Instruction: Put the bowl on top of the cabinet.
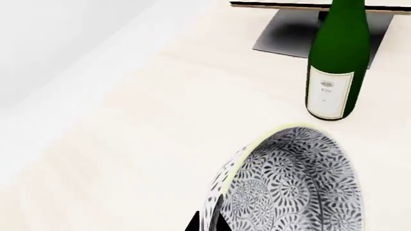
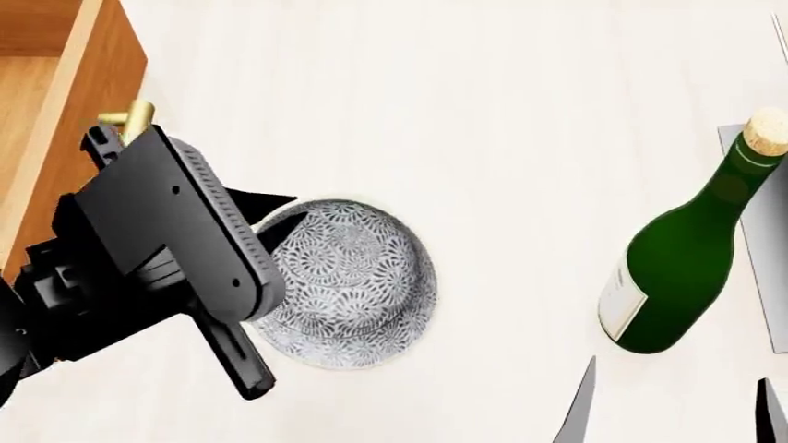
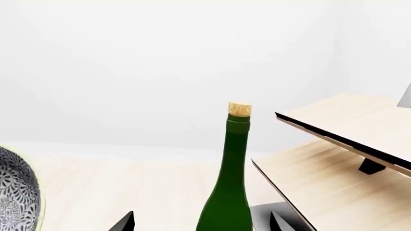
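Left claw [image 2: 265, 242] is seen at the near rim of the bowl [image 2: 351, 286], one dark fingertip [image 1: 204, 222] lying against the outer wall in the left wrist view and the other against the inside; the rim is pinched between them. Right claw [image 2: 671, 406] is held spread and empty, low at the edge of the head view, just beside the green bottle [image 2: 684, 268].

The bowl is seen near the cabinet [image 2: 74, 101], whose open top and brass handle [image 2: 129, 118] appear at the left of the head view. In the left wrist view the bowl appears tilted, its patterned inside turned toward the camera.

A slip is judged the main risk: a thin rim grip on a deep, rounded wall could let the bowl swing or drop when it is carried. The cabinet edge could also be struck by the bowl if it is not raised high enough. The bottle, standing upright and well apart, is less likely to be knocked.

The counter [image 2: 493, 111] is pale wood with faint grain. A slanted pale rack [image 3: 340, 139] on a dark base is seen past the bottle, and plain white walls lie behind.
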{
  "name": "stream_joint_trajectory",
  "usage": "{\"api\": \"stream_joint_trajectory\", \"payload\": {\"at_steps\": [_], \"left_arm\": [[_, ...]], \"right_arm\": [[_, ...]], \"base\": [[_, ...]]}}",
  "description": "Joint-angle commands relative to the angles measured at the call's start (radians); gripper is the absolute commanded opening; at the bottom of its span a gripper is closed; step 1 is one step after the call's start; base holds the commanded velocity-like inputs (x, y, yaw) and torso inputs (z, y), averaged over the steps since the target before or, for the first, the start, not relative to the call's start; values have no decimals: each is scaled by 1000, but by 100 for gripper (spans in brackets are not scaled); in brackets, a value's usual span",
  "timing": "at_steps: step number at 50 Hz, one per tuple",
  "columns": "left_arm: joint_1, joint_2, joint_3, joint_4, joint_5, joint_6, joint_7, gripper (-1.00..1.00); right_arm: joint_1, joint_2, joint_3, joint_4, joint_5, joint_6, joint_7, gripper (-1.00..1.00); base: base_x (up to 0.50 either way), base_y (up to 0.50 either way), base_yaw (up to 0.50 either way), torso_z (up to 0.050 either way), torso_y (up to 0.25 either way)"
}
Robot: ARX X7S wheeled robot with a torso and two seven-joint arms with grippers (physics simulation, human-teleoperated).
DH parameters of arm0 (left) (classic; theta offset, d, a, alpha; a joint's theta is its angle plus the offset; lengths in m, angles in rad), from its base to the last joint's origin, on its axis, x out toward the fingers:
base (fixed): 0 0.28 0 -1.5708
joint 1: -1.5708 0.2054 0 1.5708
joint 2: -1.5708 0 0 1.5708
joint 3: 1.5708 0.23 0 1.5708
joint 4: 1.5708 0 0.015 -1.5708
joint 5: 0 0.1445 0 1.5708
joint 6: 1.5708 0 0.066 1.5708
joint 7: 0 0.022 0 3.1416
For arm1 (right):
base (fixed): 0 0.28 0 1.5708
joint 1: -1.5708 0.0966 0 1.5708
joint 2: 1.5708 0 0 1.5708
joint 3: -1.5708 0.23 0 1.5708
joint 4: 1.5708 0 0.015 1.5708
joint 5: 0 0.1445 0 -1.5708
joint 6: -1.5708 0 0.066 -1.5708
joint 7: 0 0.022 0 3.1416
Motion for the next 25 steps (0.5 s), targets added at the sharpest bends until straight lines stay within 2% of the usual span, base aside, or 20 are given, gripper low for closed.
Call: {"api": "stream_joint_trajectory", "payload": {"at_steps": [1, 10, 18, 25], "left_arm": [[-163, 48, -178, -10, -28, -104, -57, -100], [-316, 72, -277, -165, 8, -95, -84, -100], [-453, 115, -417, -364, 37, -86, -134, -100], [-583, 140, -547, -601, 99, -61, -229, -100]], "right_arm": [[0, 5, -1, 3, 4, -5, 1, 100], [2, 8, -8, 5, 2, -3, 2, 100], [1, 9, -11, 2, 0, -3, 5, 100], [1, 9, -16, 2, -5, -1, 9, 100]], "base": [[0, 0, 0, 0, 0], [0, 0, 0, 0, 0], [0, 0, 0, 0, 0], [0, 0, 0, 0, 0]]}}
